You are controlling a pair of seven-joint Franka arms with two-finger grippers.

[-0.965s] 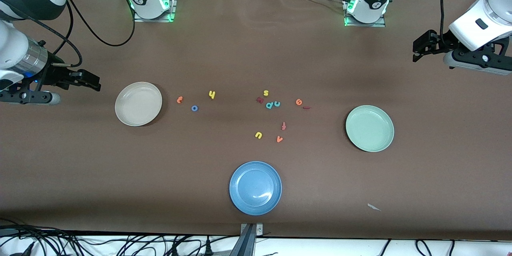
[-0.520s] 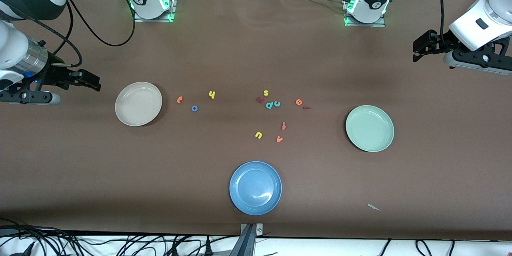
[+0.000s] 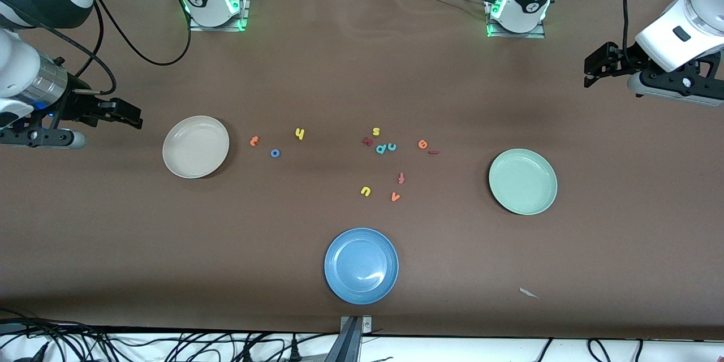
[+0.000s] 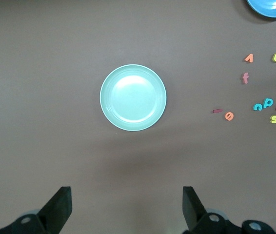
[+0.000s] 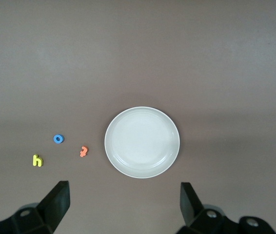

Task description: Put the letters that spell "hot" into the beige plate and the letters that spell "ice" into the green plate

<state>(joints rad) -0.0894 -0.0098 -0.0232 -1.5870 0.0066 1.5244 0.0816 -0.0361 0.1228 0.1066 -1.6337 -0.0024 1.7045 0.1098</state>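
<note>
**Twelve small letters to sort, both arms waiting with nothing held**

The letters look thin, light and foam-like, lying flat on the table (image 3: 362, 85). My judgement is that they will slide or tip easily, so each should be pinched across its narrow width from straight above.

The yellow h (image 3: 300, 134), blue ring o (image 3: 275, 153) and orange t (image 3: 254, 141) sit left of centre in the front view, close to the beige plate (image 3: 195, 146), which holds nothing. The orange e (image 3: 422, 144) and dark red bar i (image 3: 434, 152) lie close together right of centre. The teal c (image 3: 392, 147) touches a teal p-shaped letter (image 3: 382, 149). It will need a careful approach. The green plate (image 3: 522, 181) at mid right is also bare.

The right end effector (image 3: 121, 113) hovers at the frame's left edge, fingers apart. The left end effector (image 3: 600, 65) hovers at upper right, likewise spread wide.
</note>
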